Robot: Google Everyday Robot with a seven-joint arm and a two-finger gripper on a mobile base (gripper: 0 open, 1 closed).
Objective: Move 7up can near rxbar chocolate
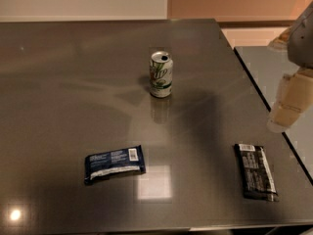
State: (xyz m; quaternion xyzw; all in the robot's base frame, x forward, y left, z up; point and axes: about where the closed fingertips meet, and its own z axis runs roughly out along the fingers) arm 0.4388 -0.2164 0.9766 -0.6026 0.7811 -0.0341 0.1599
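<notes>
The 7up can (161, 74) stands upright near the middle back of the grey table (73, 82), silver-white with green print and a silver top. The rxbar chocolate (256, 171), a flat black-wrapped bar with white print and a barcode at its far end, lies at the front right of the table. My gripper (288, 106) hangs at the right edge of the view, above the table's right edge, well right of the can and behind the black bar. It holds nothing.
A navy-blue-wrapped bar (115, 163) lies at the front left. The table's right edge runs diagonally beside a second grey surface (264, 67). A wall stands behind the table.
</notes>
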